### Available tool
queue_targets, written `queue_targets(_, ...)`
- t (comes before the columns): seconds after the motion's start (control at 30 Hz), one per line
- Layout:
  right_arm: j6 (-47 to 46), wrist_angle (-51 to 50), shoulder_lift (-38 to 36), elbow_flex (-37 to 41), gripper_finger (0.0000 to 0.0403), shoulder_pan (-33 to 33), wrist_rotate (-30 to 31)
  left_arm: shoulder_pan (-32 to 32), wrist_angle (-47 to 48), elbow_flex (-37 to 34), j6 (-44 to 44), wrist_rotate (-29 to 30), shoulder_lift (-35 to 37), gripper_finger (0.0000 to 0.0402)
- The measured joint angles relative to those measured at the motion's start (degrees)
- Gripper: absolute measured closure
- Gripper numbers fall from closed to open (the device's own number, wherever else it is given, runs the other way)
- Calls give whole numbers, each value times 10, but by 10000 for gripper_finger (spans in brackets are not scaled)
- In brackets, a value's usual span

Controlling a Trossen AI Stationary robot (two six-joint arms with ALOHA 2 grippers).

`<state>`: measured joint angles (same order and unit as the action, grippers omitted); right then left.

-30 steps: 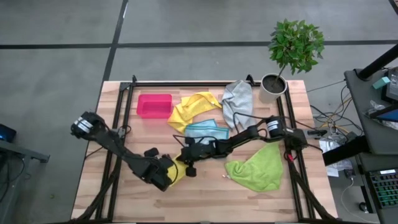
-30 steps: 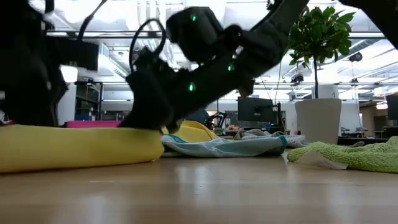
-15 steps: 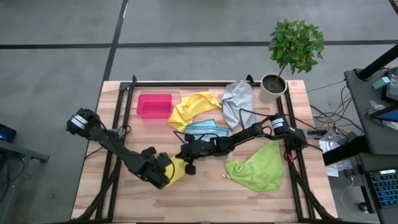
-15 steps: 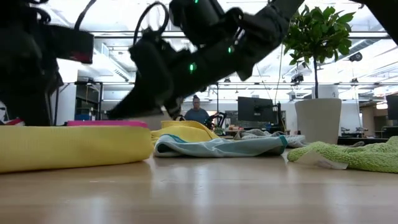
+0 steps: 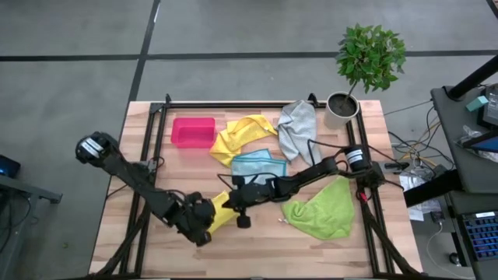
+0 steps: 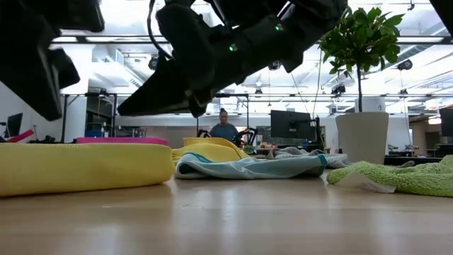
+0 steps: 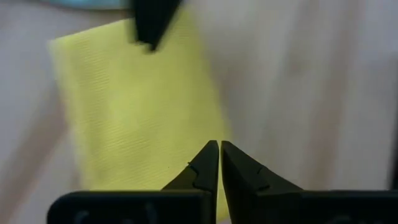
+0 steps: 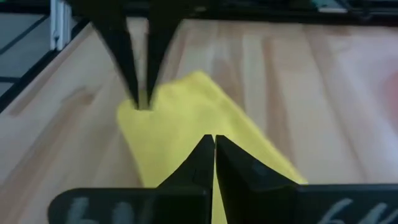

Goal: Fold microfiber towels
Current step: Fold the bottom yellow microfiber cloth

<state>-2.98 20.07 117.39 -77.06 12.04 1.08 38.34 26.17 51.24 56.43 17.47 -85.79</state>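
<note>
Much of the folded yellow towel (image 5: 222, 213) is hidden in the high view: the left gripper (image 5: 204, 223) covers its left part and the right gripper (image 5: 231, 204) its right part, so only a narrow yellow strip shows between them, near the table's (image 5: 257, 247) near edge and left of centre. The low view shows the towel (image 6: 85, 166) as a flat, thick yellow pad lying on the wood, its left end cut off by the frame, with both dark grippers hanging blurred above it and clear of its top.

The left gripper (image 7: 219, 163) has its fingers pressed together with nothing between them, tips poised over the towel's (image 7: 137, 112) edge. The right gripper (image 8: 213, 155) is likewise closed and empty, its tips over the yellow cloth (image 8: 186, 118).

Just beyond, the light blue towel (image 5: 257, 164) lies roughly folded near the table's middle. The second yellow towel (image 5: 243, 134) sits farther back beside the pink bin (image 5: 193, 131), and the grey towel (image 5: 298, 124) lies to its right, near the potted plant (image 5: 367, 66) at the far right corner. The lime green towel (image 5: 320, 207) is spread loosely at the near right, partly under the right arm.

A person (image 6: 224, 130) is faintly visible in the room behind, too small to make out.
</note>
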Motion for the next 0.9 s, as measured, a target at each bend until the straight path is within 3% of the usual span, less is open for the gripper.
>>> queue_targets(0.1, -11, 4, 18, 1, 394, 6, 0, 11, -43, -10, 2, -3, -20, 398)
queue_targets(0.5, -35, 1, 43, 14, 394, 7, 0, 21, -62, -19, 32, -80, -99, 398)
queue_targets(0.9, 1, -7, 17, 2, 394, 5, 0, 22, -29, -20, 30, -104, -10, 398)
